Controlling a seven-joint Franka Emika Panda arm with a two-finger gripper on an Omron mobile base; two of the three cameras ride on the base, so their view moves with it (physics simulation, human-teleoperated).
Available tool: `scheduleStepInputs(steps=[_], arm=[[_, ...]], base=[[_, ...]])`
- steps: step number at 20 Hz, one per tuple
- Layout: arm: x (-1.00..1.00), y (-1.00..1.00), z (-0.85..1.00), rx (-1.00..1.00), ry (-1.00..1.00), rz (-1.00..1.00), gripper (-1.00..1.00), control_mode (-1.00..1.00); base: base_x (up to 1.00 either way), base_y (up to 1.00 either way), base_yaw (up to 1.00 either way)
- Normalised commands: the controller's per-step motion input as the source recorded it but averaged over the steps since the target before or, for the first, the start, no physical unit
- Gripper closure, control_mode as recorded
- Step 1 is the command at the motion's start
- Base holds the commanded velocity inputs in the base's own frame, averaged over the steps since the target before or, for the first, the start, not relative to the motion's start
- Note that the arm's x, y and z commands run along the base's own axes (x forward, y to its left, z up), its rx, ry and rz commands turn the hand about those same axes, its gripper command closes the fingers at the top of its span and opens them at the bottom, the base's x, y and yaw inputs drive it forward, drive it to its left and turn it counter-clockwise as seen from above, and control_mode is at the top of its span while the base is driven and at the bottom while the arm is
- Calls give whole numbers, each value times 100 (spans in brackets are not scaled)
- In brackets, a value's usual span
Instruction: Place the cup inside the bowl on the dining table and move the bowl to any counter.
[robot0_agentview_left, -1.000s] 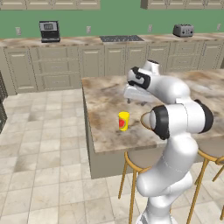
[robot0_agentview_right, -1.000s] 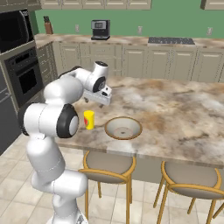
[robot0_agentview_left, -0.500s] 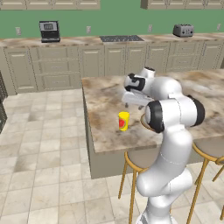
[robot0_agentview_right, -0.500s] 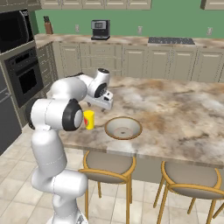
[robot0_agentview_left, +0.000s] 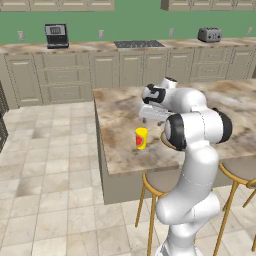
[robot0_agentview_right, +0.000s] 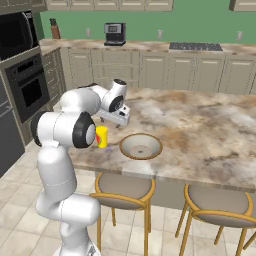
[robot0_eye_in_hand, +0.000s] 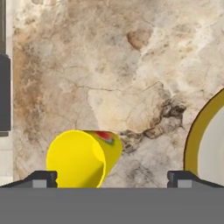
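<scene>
Wide open, the two-finger gripper (robot0_eye_in_hand: 112, 177) shows its dark fingertips (robot0_eye_in_hand: 41, 178) at the bottom corners of the hand view, holding nothing. Between them, lower left, stands one small yellow cup with a red mark on its side (robot0_eye_in_hand: 83, 158); the tan rim of one shallow round bowl (robot0_eye_in_hand: 197, 131) curves in at the right edge, apart from the cup.

In the left base view the gripper (robot0_agentview_left: 150, 118) hangs over the beige-brown marbled dining table (robot0_agentview_left: 117, 107), just above and right of the cup (robot0_agentview_left: 141, 138) at frame centre. The right base view puts the cup (robot0_agentview_right: 102, 136) left of centre, the bowl (robot0_agentview_right: 140, 146) near it on the right, both on the table (robot0_agentview_right: 200, 125).

Along the far wall runs a marbled counter over beige cabinet doors (robot0_agentview_left: 90, 67). Two wooden stools (robot0_agentview_right: 125, 192) tuck under the table. Pale floor tiles (robot0_agentview_left: 45, 165) fill the left.
</scene>
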Motion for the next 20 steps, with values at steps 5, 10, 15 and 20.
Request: scheduleStepInputs(steps=[5, 10, 15, 20], arm=[[0, 15, -1, 2, 0, 1, -100, -100], [0, 19, -3, 1, 0, 3, -100, -100], [0, 4, -17, 0, 0, 3, -100, -100], [0, 0, -28, 0, 0, 2, -100, -100]], base=[[0, 0, 0], [0, 0, 0], [0, 0, 0], [0, 0, 0]])
